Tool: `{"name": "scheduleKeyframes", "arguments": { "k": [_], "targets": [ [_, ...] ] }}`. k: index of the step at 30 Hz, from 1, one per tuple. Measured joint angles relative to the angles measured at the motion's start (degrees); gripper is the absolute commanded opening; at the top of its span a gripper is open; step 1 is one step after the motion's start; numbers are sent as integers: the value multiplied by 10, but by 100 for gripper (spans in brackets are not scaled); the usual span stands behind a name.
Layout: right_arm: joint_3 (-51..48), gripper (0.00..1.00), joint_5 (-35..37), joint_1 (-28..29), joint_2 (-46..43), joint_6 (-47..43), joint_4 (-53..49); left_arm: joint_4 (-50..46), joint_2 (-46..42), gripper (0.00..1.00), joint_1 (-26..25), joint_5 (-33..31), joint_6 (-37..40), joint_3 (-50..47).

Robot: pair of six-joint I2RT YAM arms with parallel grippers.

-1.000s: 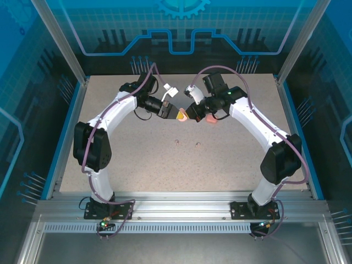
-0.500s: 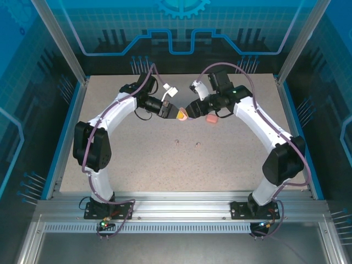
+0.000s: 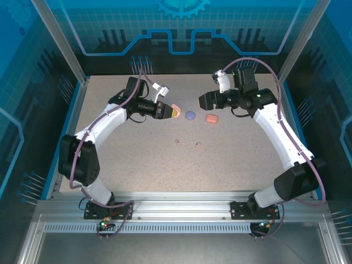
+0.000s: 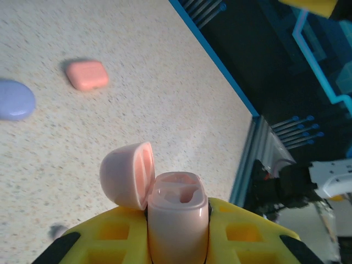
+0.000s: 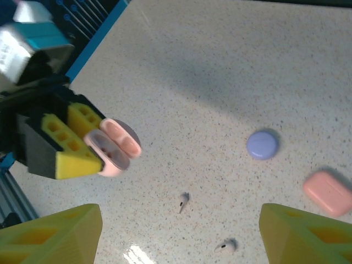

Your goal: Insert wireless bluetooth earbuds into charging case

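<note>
My left gripper (image 3: 166, 111) is shut on a pale pink charging case (image 4: 177, 220), held upright between its yellow fingers (image 4: 99, 245) with the hinged lid (image 4: 126, 173) swung open. The same case (image 5: 113, 146) shows at the left of the right wrist view, above the table. Two tiny pale earbuds lie loose on the table, one (image 5: 183, 202) nearer the case and one (image 5: 226, 245) to its right; from above they (image 3: 177, 142) (image 3: 197, 144) sit in front of both grippers. My right gripper (image 3: 204, 100) (image 5: 181, 220) stands wide open, holding nothing, apart from the case.
A round purple case (image 3: 190, 115) (image 5: 262, 144) and a coral case (image 3: 212, 118) (image 5: 328, 192) lie shut on the speckled table (image 3: 165, 165) between the grippers. Blue rails edge the table on both sides (image 3: 69, 132).
My right gripper let go at the pink case, opened wide and drew back to the right. The left gripper shifted a little left with the case, whose lid now stands open.
</note>
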Motion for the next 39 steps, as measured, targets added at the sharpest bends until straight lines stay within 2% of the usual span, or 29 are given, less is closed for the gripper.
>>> {"name": "scheduleKeyframes", "arguments": {
  "k": [7,11,15,25,32,39],
  "targets": [
    [-72,81,44,2,0,61,11,151,-119,0,-2,-103,-30,-136],
    [-112,81,76,21,0,85,15,306,-188,0,-7,-172,-38,-242],
    [-144,81,103,59,2,106,23,439,-208,0,-14,-227,-37,-305],
    [-146,81,171,137,68,153,31,655,-208,0,-22,-322,-9,-360],
    [-96,80,214,169,121,188,19,753,-208,0,-22,-369,-11,-360],
    [-40,77,244,197,177,214,-2,801,-208,0,-23,-412,-10,-360]
  ]
}}
